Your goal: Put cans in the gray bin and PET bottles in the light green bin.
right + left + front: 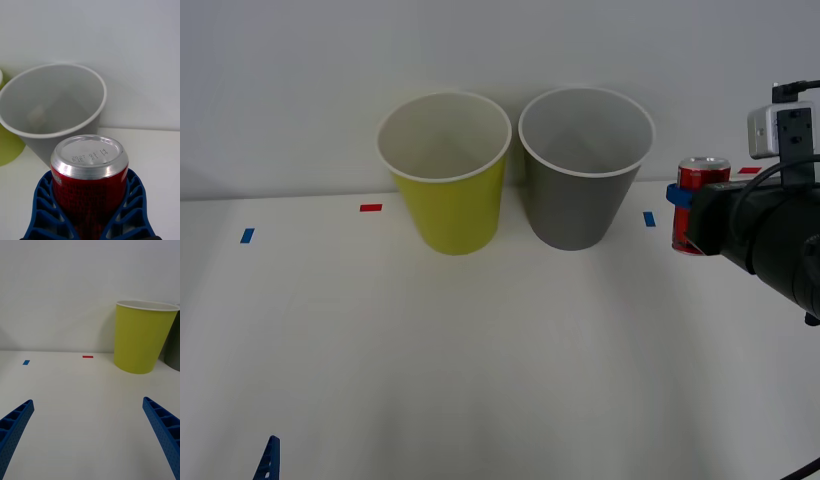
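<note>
We see the can (90,176) as glossy red metal with a brushed silver end. The gray bin (584,190) and light green bin (450,195) look matt, paper-like. The ribbed blue fingers (45,210) seem plastic; the white worktop (480,350) is smooth and matt.

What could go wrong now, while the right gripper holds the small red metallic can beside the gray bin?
1. The right gripper holds the small red metallic can lower than the white rim of the tapered gray cup-shaped bin, so moving straight across could knock it over.
2. The yellow-green cup-shaped bin stands close by; a nudged gray bin could push it.
</note>
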Robot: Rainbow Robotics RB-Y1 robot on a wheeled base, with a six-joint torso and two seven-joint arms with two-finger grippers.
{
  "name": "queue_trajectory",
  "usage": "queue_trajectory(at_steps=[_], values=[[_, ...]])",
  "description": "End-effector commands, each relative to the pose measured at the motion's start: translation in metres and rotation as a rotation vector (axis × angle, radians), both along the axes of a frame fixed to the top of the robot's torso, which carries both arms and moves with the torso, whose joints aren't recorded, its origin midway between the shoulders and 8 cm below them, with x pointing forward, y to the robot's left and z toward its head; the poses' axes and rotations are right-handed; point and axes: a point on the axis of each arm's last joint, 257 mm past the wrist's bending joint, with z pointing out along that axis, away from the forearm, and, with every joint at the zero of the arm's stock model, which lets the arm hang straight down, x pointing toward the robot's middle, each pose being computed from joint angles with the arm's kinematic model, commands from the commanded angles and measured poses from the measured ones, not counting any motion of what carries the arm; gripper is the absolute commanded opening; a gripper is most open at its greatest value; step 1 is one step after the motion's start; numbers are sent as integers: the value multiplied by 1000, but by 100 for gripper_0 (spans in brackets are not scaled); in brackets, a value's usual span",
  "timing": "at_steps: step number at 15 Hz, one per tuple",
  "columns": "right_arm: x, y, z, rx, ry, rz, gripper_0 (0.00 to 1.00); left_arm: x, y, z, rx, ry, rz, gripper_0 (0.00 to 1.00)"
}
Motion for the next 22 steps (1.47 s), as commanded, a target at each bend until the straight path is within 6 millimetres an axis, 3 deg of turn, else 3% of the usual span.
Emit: queue_trajectory(at_steps=[1, 5, 10, 14, 22], values=[[4, 19, 44, 7, -108, 33, 0, 0, 0, 0, 0, 0, 0, 100], [8, 42, 86, -24, -215, 74, 0, 0, 0, 0, 0, 0, 0, 100], [30, 47, 126, 29, -281, 47, 0, 0, 0, 0, 0, 0, 0, 100], [68, 48, 134, 21, -340, 44, 0, 0, 0, 0, 0, 0, 0, 100], [119, 61, 128, 21, -426, 85, 0, 0, 0, 0, 0, 0, 0, 100]])
